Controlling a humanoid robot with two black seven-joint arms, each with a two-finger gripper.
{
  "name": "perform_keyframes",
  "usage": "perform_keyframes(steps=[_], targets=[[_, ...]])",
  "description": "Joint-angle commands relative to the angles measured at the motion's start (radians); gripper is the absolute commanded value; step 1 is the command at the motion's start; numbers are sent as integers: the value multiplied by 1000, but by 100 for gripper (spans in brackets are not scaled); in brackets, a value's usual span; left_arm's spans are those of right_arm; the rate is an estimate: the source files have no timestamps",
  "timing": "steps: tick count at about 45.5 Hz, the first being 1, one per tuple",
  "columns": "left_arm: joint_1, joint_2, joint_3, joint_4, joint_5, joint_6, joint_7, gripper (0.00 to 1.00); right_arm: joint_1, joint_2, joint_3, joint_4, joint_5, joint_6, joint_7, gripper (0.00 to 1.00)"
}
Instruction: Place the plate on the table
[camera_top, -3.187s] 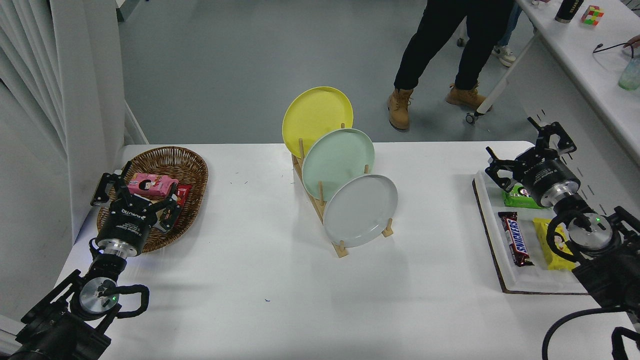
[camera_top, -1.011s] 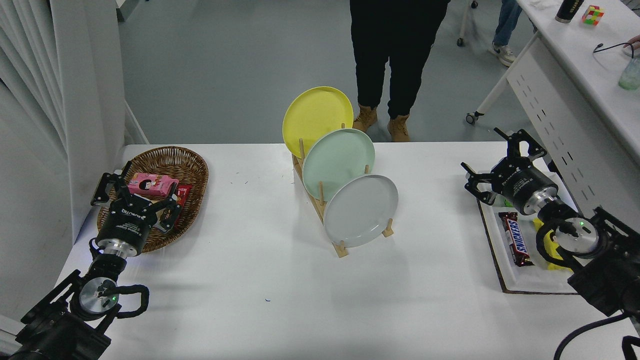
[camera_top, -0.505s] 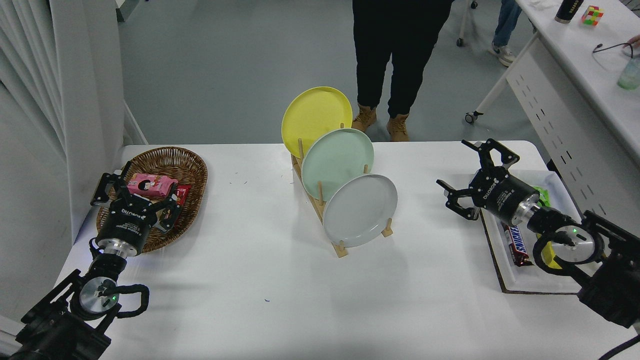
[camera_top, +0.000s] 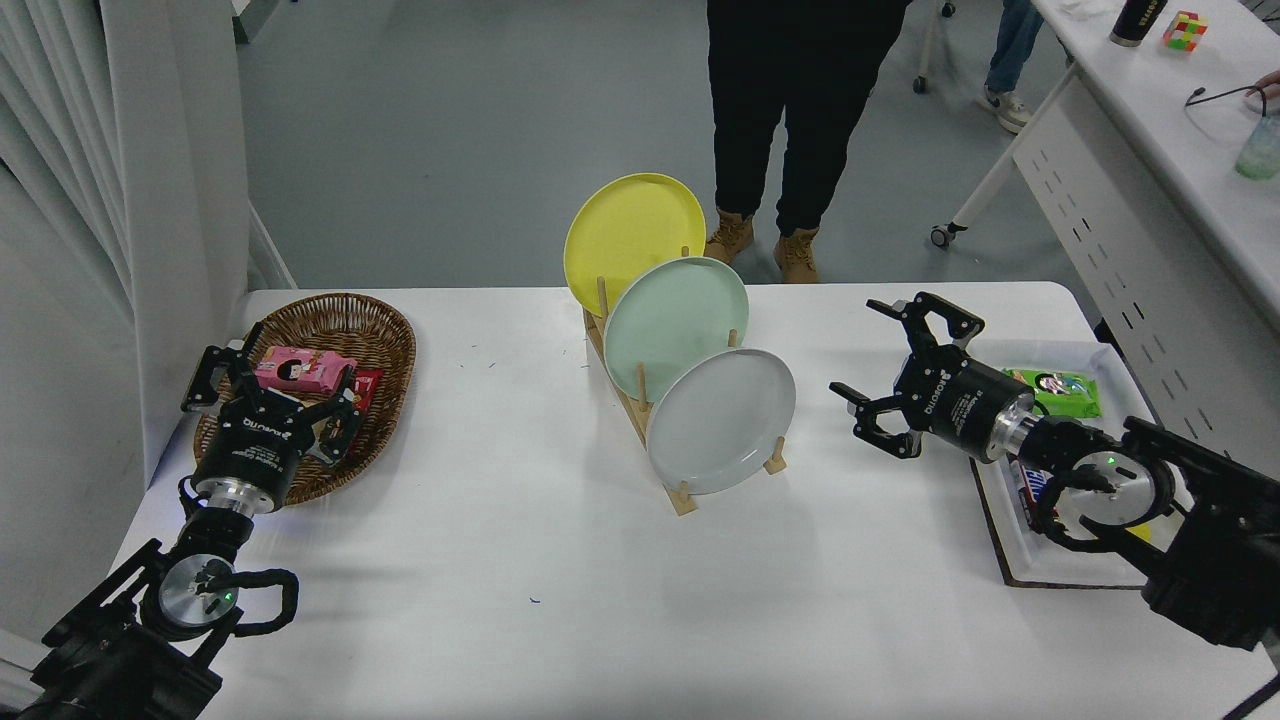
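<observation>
On the white tabletop (camera_top: 500, 560), the left hand (camera_top: 268, 390) sits parked at the lower left with its fingers spread over a wicker basket (camera_top: 385, 330). The right hand (camera_top: 885, 365) hovers fingers spread, empty, near the light grey plate (camera_top: 720, 420), not touching it. That plate stands on edge in the nearest slot of a wooden rack (camera_top: 683, 497), with a mint-green plate (camera_top: 675, 320) and a yellow plate (camera_top: 630, 235) behind; a person (camera_top: 790, 90) stands beyond.
</observation>
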Motion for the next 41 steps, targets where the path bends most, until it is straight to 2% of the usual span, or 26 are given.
perform_keyframes(steps=[1, 14, 29, 41], targets=[[0, 0, 0, 1, 0, 0, 0, 98, 18, 39, -35, 7, 1, -64, 0, 92], [0, 0, 0, -1, 0, 0, 0, 98, 35, 97, -57, 7, 1, -150, 0, 92], [0, 0, 0, 1, 0, 0, 0, 98, 49, 173, -57, 7, 1, -198, 0, 92], [0, 0, 0, 1, 0, 0, 0, 98, 64, 193, -58, 10, 1, -239, 0, 88]])
